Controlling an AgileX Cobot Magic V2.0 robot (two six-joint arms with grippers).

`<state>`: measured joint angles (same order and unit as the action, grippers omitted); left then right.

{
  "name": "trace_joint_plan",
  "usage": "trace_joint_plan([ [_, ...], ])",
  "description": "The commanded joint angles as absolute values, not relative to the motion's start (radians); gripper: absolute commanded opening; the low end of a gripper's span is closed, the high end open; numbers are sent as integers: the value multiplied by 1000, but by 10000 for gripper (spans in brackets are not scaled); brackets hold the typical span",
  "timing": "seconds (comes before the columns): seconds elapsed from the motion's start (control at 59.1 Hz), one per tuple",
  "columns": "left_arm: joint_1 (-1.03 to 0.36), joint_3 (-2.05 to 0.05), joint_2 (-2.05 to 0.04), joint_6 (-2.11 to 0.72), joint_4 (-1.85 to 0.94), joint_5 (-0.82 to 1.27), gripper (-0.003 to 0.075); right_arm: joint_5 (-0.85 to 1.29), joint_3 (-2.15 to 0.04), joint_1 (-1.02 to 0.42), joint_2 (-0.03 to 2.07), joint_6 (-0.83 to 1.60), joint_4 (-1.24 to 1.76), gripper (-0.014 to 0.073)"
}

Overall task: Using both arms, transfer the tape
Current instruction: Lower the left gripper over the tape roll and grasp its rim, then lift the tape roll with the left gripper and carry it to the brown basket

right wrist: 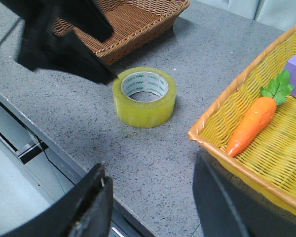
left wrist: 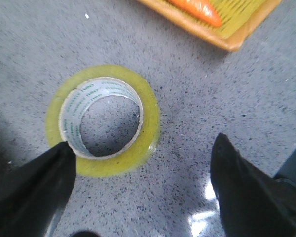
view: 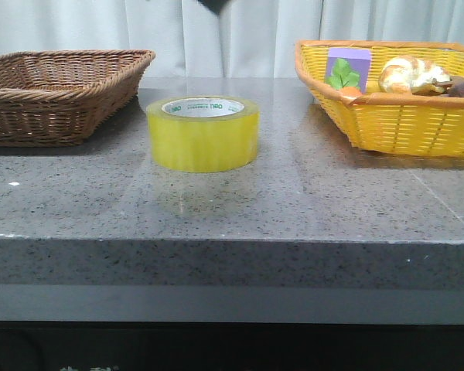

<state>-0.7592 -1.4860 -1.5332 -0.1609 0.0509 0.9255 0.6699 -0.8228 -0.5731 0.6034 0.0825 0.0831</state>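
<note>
The tape (view: 203, 133), a wide yellow roll with a white core and green lettering, lies flat on the grey table near the middle. It also shows in the left wrist view (left wrist: 113, 160) and the right wrist view (right wrist: 144, 106). My left gripper (left wrist: 142, 141) is open and empty above it; one finger (left wrist: 39, 182) overlaps the roll's edge and the other (left wrist: 241, 187) is over bare table. The left arm (right wrist: 64, 39) hangs over the tape. My right gripper (right wrist: 150, 165) is open and empty, above the table's front edge, well short of the tape.
A brown wicker basket (view: 58, 93) stands at the left. A yellow basket (view: 394, 116) at the right holds a purple box, a toy carrot (right wrist: 251, 123) with a green leafy top and other items. The table's front edge (view: 232, 241) is near.
</note>
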Motion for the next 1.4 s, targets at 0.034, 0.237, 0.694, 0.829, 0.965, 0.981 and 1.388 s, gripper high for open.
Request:
trace_joint_plan([
  [0.034, -760, -1617, -1619, -167, 67, 957, 568, 592, -845, -568, 604, 87, 89, 402],
  [0.237, -760, -1746, -1775, -189, 67, 1025, 567, 592, -845, -568, 604, 87, 89, 402],
  [0.694, -760, -1819, -1935, -189, 67, 1083, 564, 592, -845, -568, 604, 87, 89, 402],
  [0.829, -760, -1823, -1943, -189, 63, 1112, 477, 592, -845, -568, 604, 87, 89, 402],
  [0.965, -760, -1825, -1945, -189, 63, 1135, 304, 592, -845, -568, 604, 87, 89, 402],
  [0.981, -760, -1827, -1945, -189, 63, 1138, 280, 592, -845, -568, 604, 87, 89, 402],
  [1.388, -760, -1919, -1924, -154, 62, 1178, 115, 592, -845, -568, 604, 87, 89, 402],
])
